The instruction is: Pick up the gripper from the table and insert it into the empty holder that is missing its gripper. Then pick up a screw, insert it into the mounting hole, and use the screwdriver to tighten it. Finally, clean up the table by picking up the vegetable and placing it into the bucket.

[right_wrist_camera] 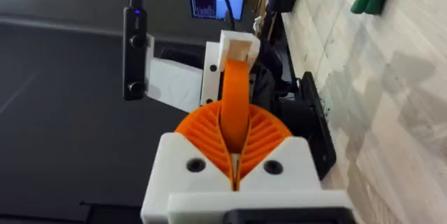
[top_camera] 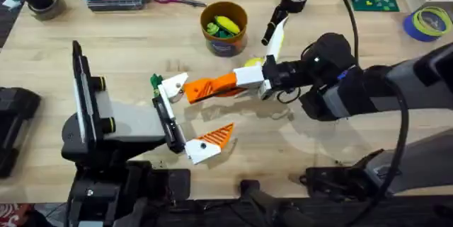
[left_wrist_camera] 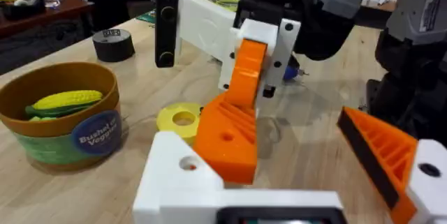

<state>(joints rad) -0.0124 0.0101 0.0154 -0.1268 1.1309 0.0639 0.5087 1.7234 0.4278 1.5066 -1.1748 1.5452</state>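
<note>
From overhead, the right gripper (top_camera: pixel 225 83) is closed on the orange wedge, which lies lengthwise from right to left, its free end touching the holder (top_camera: pixel 172 84) on the left gripper (top_camera: pixel 185 117), whose fingers stand wide apart, clasping nothing; the bucket (top_camera: pixel 224 29) sits beyond on the table (top_camera: pixel 141 39). In the left wrist view the wedge (left_wrist_camera: pixel 234 123) leans down onto the bare white bracket (left_wrist_camera: pixel 183 175), meeting it but apparently not yet seated. In the right wrist view the orange pads (right_wrist_camera: pixel 258 135) pinch the wedge (right_wrist_camera: pixel 235 102), its long axis running straight ahead to the holder (right_wrist_camera: pixel 236 46).
</note>
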